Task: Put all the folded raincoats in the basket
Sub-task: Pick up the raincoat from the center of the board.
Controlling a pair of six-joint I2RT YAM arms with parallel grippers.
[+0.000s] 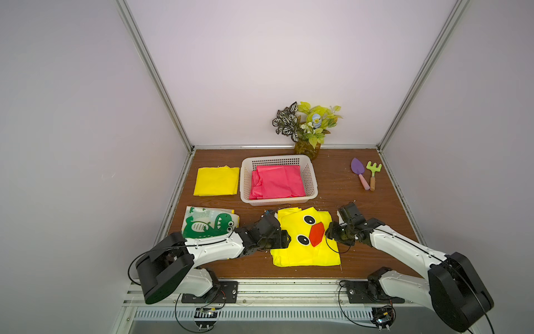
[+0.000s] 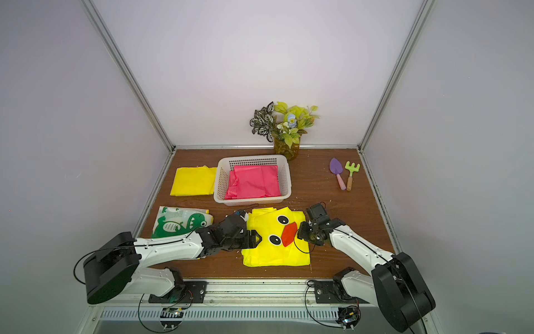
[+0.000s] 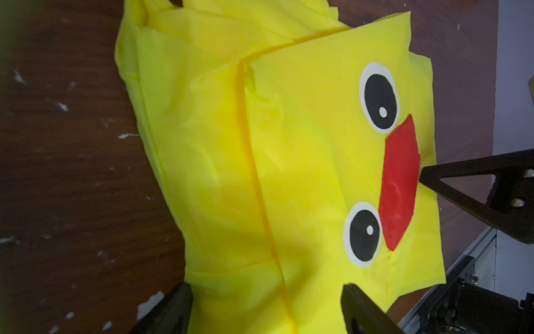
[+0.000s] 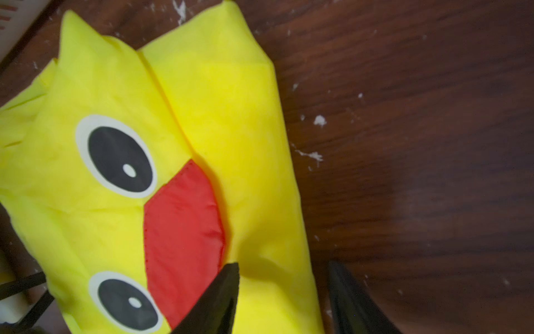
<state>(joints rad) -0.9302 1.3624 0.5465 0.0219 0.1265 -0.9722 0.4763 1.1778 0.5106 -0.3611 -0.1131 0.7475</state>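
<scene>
In a top view, we saw the folded yellow duck raincoat (image 1: 300,248) on the bench (image 1: 346,185), just in front of the white basket (image 1: 278,201). In the left wrist view, the left gripper (image 3: 265,306) held its fingers wide, astride the cloth's edge. In the right wrist view, the right gripper (image 4: 284,292) held its fingers apart, likewise astride the edge.

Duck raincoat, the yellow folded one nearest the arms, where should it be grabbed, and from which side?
Probably its two side edges, one gripper coming in from each side. The duck raincoat lies flat in loose stacked layers, so pinching each edge through all layers should keep the fold together. The left gripper and right gripper straddle those edges with jaws open.
</scene>
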